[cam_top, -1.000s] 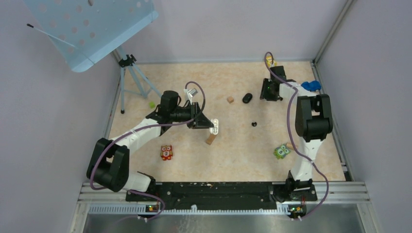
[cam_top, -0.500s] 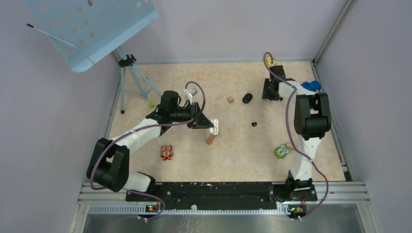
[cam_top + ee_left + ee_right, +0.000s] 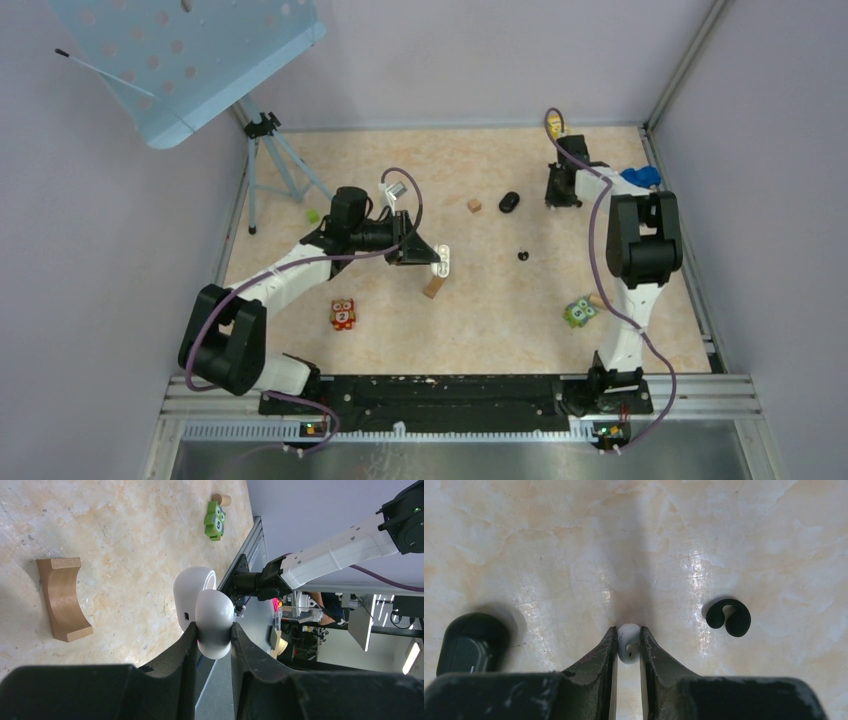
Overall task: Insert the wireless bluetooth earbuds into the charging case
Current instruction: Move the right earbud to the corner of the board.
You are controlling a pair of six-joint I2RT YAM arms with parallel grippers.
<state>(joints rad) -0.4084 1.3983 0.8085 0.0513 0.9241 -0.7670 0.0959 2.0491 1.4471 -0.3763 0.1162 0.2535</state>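
White earbud [image 3: 628,649]: a tiny, glossy, rounded plastic bud, pinched between the closed fingers of the right gripper [image 3: 627,633] at the far right of the desk [image 3: 774,540]. The frames do not show whether it touches the surface.

White charging case [image 3: 192,595]: a smooth, egg-like hinged shell with a small port in one side. It is hinged open and clamped by one rounded half in the left gripper [image 3: 213,627], near the middle of the desk and well apart from the bud.

Suggested handling: keep the pinch light and centred, since both pieces are slick and curved and likely to squirt free. Carry the bud across, have the case's open face turned toward it, and seat it along the socket's axis. The socket is visible from above.

Beside the right gripper lie a matte black C-shaped earbud [image 3: 728,617] and a dark rounded case [image 3: 469,642]. Near the left one is a concave tan wooden block [image 3: 62,600], and farther off at the front right a green owl figure [image 3: 216,522], on mottled, marble-patterned beige.
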